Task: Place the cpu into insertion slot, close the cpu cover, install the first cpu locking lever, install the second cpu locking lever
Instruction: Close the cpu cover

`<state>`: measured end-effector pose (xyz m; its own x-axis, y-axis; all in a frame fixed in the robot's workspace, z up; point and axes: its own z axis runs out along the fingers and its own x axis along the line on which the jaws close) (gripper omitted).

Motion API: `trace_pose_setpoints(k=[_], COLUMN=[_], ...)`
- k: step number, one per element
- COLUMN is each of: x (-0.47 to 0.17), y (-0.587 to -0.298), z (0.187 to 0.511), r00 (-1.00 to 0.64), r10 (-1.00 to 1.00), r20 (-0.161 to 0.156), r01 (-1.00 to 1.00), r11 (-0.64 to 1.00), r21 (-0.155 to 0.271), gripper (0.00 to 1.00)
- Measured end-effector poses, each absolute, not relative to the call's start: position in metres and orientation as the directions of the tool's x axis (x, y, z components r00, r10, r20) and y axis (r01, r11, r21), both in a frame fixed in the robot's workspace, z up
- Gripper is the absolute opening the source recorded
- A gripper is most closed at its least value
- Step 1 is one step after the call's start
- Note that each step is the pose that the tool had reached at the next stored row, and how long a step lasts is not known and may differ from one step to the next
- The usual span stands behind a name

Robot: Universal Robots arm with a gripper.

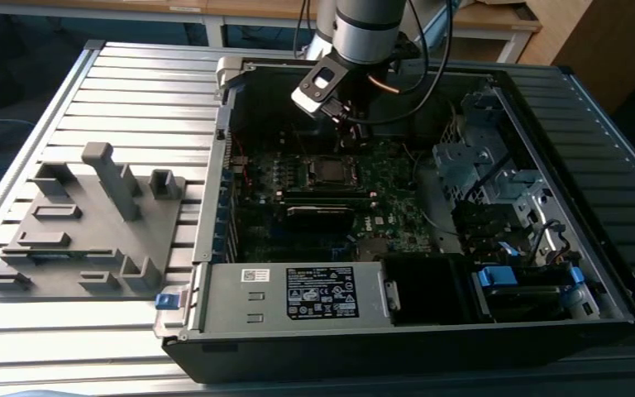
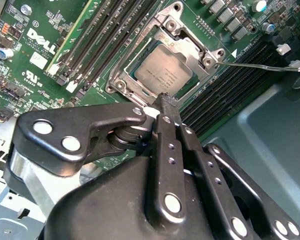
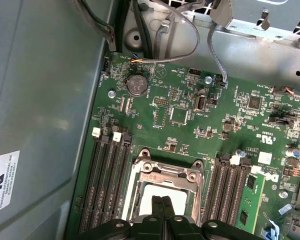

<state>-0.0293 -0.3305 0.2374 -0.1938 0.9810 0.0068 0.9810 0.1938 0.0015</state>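
**Cpu** [image 2: 162,72]: square and flat, seated in the insertion slot [image 2: 121,84] mid-motherboard [image 2: 45,25], and framed by the lowered cpu cover [image 2: 182,40].
**Locking lever** [image 2: 260,65]: thin rod with its long axis directed from the slot corner across the memory slots [image 2: 225,95]; seemingly unlatched.
**Pincer** [image 2: 166,100]: closed with nothing gripped, held just beside the slot edge.

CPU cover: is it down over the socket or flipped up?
Down. In the second wrist view the cpu cover lies flat around the cpu, whose grey top shows through its cut-out.
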Motion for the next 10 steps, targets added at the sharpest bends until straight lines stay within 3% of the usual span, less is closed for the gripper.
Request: trace_pose_setpoints(k=[10], x=[-0.0293], y=[-0.3305], z=[0.2374], r00=[-0.196], r10=[0.980], r20=[0.007], r01=[0.981], r11=[0.196], r21=[0.002], gripper=[0.10])
